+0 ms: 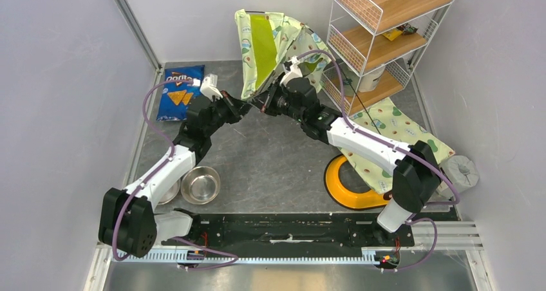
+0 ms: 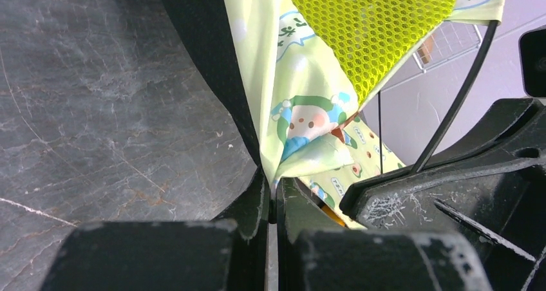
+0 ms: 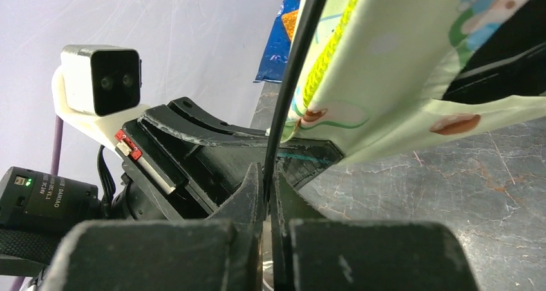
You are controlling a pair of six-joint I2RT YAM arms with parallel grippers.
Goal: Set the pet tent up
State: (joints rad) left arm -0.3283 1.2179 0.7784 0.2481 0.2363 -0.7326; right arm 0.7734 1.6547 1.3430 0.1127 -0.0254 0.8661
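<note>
Lab robot cell: plain grey partition walls (image 1: 58, 78) all round, two arms (image 1: 360, 136) bolted to a black base rail (image 1: 290, 230) at frame bottom, wire shelf (image 1: 386, 33) upper right, steel bowls (image 1: 200, 185) lower left.

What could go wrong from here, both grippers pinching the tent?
The left gripper pinches only a corner tip of the pet tent; a pull could slip it free.
The right gripper clamps a thin black pole; it might slide or twist out.
The wire shelf stands close to the right of the tent; lifting could snag it.

The right fingers (image 3: 244, 201) pinch a thin black pole (image 3: 290, 85) of the pet tent (image 3: 399, 65).
</note>
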